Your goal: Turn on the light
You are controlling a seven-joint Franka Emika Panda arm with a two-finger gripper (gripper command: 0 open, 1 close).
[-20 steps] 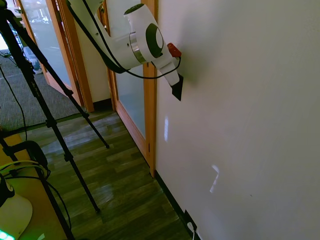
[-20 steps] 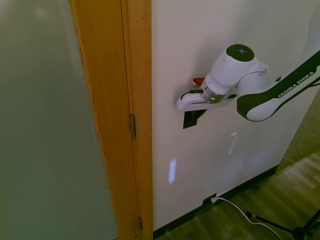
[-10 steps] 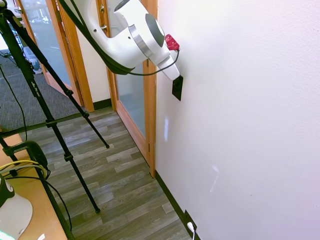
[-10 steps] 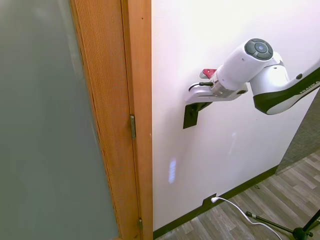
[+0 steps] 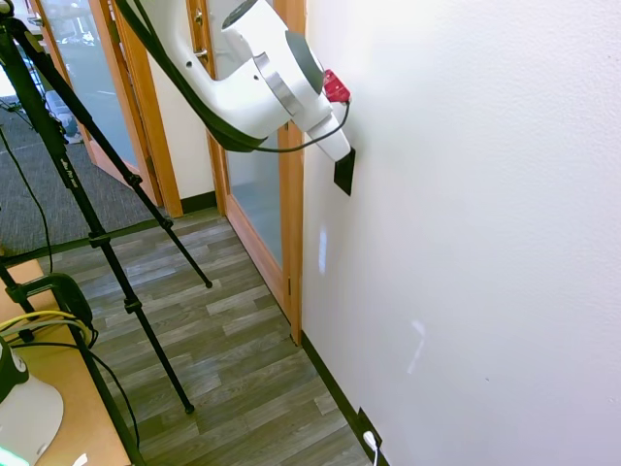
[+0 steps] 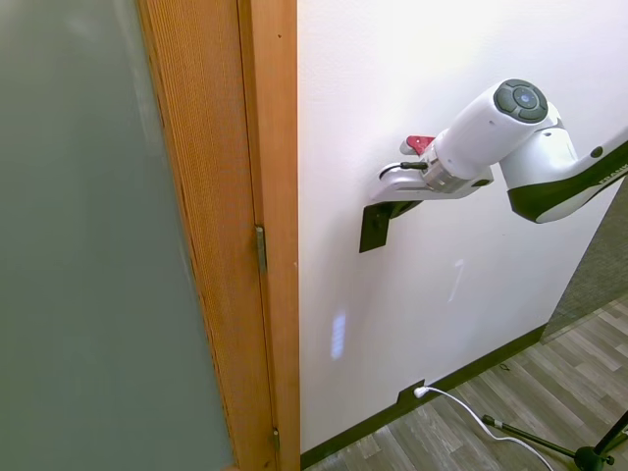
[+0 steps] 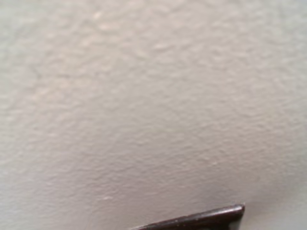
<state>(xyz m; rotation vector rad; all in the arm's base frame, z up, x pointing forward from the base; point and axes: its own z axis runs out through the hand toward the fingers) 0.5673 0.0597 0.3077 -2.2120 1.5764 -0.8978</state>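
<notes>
Since a second ago the arm has swung upward along the wall (image 5: 466,194), and the room now looks brighter, which suggests the light may already be on. On that wall, just beside the wooden door frame (image 6: 265,196), sits the switch (image 6: 373,228), a small black upright plate. The end effector (image 6: 392,191) presses in at the plate's upper edge, held flat against the wall, probably so it can push the toggle. Whether its fingers are spread or pressed together cannot be told. Low at the baseboard, an outlet plate (image 6: 409,396) carries a white plug.
</notes>
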